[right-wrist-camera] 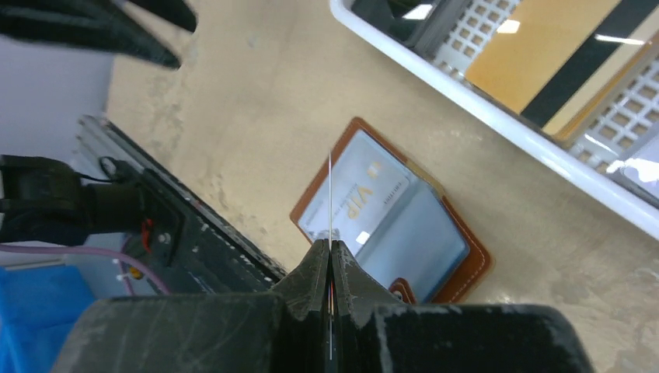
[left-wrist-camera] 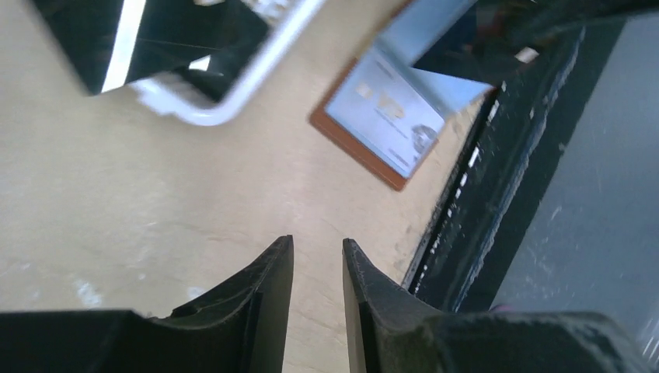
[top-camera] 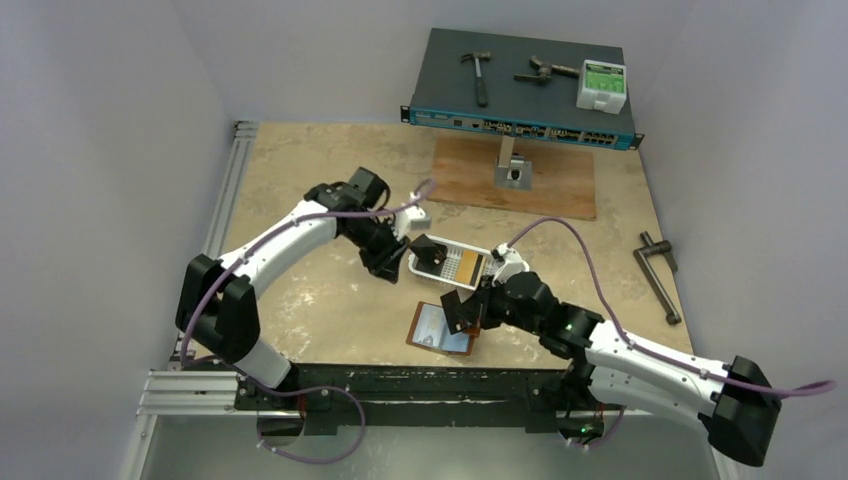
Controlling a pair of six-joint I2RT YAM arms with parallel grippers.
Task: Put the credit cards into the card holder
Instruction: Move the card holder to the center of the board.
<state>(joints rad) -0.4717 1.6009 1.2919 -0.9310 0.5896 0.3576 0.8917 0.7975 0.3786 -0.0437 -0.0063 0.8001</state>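
Left wrist view: the left gripper (left-wrist-camera: 319, 260) hangs empty, fingers slightly apart, above the counter (left-wrist-camera: 155, 202). Rightward lies the open card holder (right-wrist-camera: 420, 233) (a VIP card (right-wrist-camera: 353, 200) inside); the right gripper (right-wrist-camera: 330, 252), clamped on a thin card (right-wrist-camera: 330, 186), hovers over it.

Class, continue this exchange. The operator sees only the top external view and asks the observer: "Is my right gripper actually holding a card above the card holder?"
Observer: Yes. In the right wrist view, the right gripper is shut on a thin card, seen edge-on.
Operator: Is anything in the card holder?
Observer: The card holder lies open, and a pale card marked VIP sits in one pocket.
Operator: Is the left gripper carrying anything?
Observer: No. The left wrist view shows the left gripper open, with nothing between its fingers.
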